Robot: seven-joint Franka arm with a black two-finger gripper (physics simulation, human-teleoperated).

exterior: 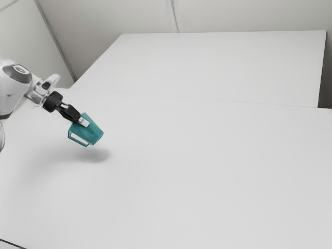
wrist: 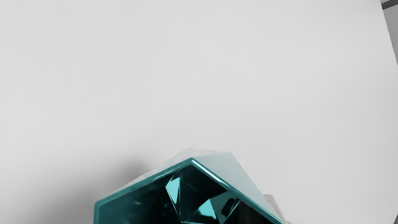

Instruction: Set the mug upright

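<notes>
So the gripper (exterior: 82, 122) has the mug (exterior: 93, 133) pinched at its fingertips, and it's up off the table (exterior: 192, 171), shadow underneath. Mug's pretty tilted, its open end facing back toward the hand camera, handle (exterior: 79, 141) on the lower side.

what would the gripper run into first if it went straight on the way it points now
Most likely the tabletop: the gripper slants down toward it, and the mug it holds would probably touch first. The gap below is hard to judge.
</notes>
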